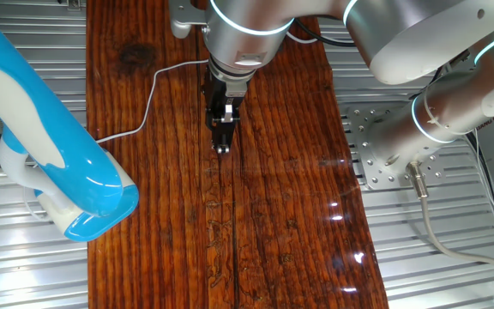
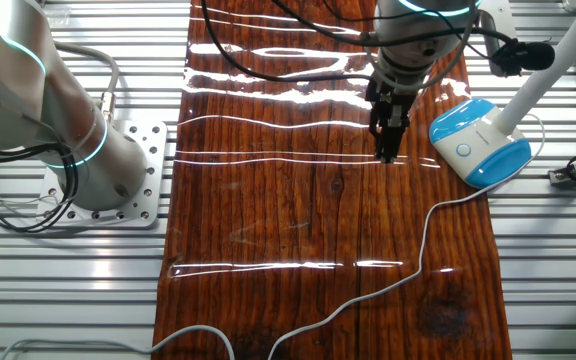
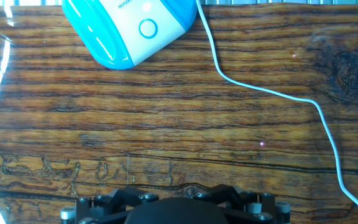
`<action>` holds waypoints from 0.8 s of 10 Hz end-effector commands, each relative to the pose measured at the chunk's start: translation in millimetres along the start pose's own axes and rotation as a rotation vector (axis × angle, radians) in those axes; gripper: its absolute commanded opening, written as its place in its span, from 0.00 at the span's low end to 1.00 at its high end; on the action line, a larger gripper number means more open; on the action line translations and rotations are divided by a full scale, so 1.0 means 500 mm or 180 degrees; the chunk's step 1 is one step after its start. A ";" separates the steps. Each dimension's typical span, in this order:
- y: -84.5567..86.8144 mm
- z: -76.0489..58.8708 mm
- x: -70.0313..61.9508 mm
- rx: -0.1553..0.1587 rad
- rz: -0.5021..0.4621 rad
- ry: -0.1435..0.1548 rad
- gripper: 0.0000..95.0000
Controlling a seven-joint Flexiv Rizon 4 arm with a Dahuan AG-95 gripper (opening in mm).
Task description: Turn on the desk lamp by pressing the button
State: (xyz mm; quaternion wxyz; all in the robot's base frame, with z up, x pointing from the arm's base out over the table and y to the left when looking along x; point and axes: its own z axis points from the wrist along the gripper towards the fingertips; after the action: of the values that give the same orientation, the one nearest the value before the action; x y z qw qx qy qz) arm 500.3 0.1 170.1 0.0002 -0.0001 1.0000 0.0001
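Table of dark, glossy wood planks, set on ribbed metal, with a silver arm (cyan rings glowing) mounted on a plate beside it. The gripper points straight down over the middle of the table, its tip well above the wood and touching nothing; in both fixed views the fingers read as one dark narrow shape, so whether they are parted or closed cannot be told there. In the hand view the gripper's two fingers show at the bottom edge, spread apart.

The lamp stands at the edge of the table. Its rounded base, white on top with a sky-blue rim, rests on the wood, and a white stem rises from it toward the upper corner of the other fixed view. In one fixed view the long sky-blue and white body slants down from the upper left corner, large and close to the camera. The button is a small ring on the white top of the base, facing up; the gripper is beside the base, apart from it, and not over the button.

A thin white cord leaves the base and winds across the table to its far end.
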 end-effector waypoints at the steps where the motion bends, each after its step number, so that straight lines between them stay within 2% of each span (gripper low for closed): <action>1: 0.000 0.000 0.001 -0.0201 0.0327 -0.0052 0.00; 2: 0.001 -0.003 0.001 -0.0342 0.0388 -0.0042 0.00; 8: 0.001 -0.003 0.001 -0.0282 0.0396 -0.0010 0.00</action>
State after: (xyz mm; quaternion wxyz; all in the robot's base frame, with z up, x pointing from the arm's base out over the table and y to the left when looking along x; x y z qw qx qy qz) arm 500.1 0.7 171.6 0.0016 0.0676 0.9965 0.0487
